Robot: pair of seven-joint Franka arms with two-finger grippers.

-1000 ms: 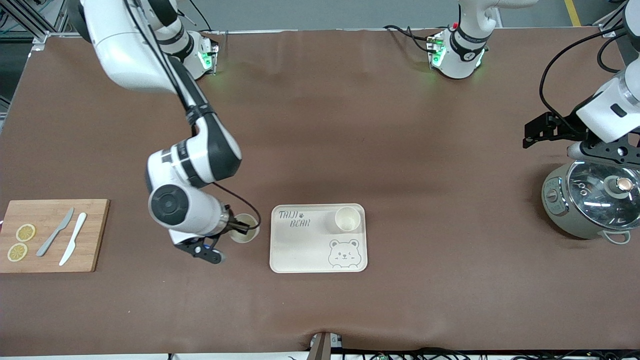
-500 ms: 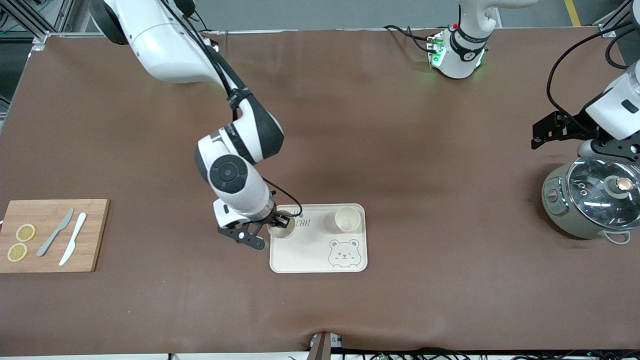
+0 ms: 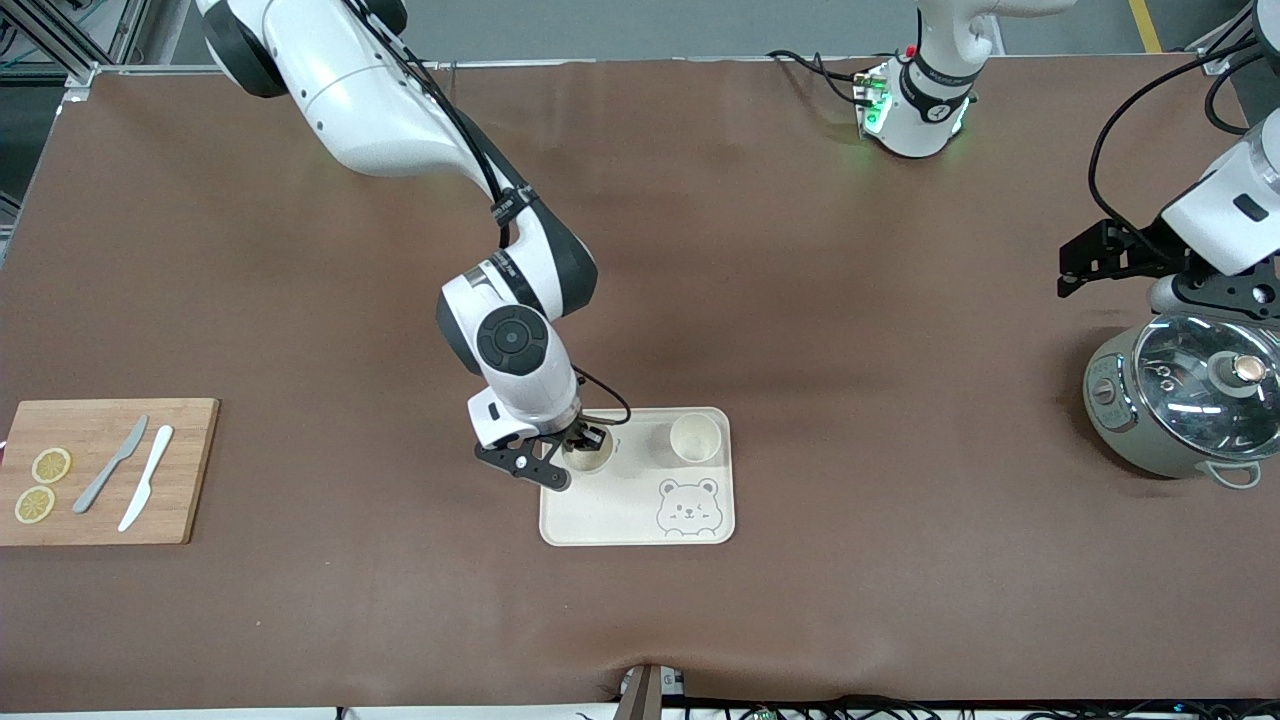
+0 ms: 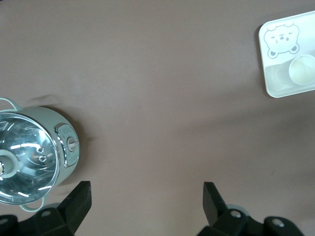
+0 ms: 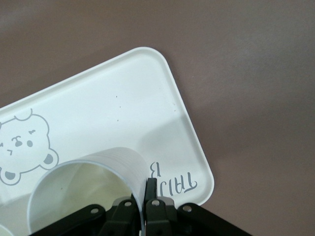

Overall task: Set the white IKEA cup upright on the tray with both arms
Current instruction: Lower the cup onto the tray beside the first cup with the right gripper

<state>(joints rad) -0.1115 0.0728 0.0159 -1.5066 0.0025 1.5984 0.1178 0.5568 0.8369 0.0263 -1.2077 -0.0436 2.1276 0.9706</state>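
While the front view shows the right claw (image 3: pixel 590 441) pinching a white cup (image 3: pixel 589 455) by its rim over the tray (image 3: pixel 640 520), another cup (image 3: pixel 695 437) stands upright on it nearby, so lower straight down. Left wrist view: the left claw (image 4: pixel 146 204) waits spread beside the pot (image 4: pixel 34 155). Right wrist view: the cup wall sits nipped between pressed fingers (image 5: pixel 150 189); release only once seated flat.
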